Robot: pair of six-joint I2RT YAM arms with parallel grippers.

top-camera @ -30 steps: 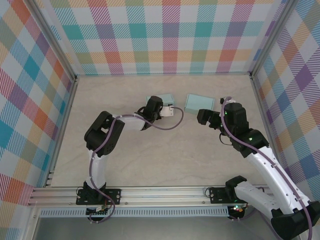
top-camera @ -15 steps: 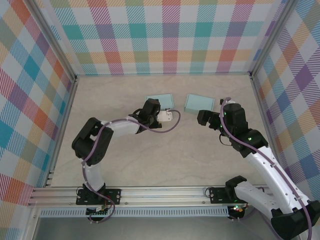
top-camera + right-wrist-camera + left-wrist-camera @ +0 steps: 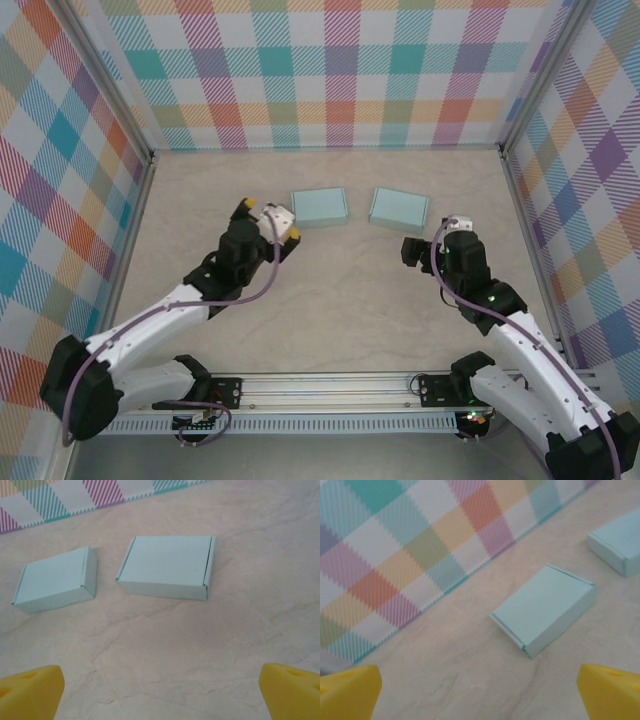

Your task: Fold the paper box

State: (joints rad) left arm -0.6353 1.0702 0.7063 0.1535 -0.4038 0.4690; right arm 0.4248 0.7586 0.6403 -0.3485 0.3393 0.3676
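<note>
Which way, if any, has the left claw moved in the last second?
Yes. In the top view the left claw has swung left, off the near right corner of the left box, to just beyond its left edge, jaws open.

A lab test cell: checked fabric walls, aluminium framing, pale tabletop.

Camera positions: one overhead, two wrist-mounted.
I find the top view looking down from high at the near edge over the whole table. Both wrist views sit low and close, facing the far wall. All three share the left box and right box.
</note>
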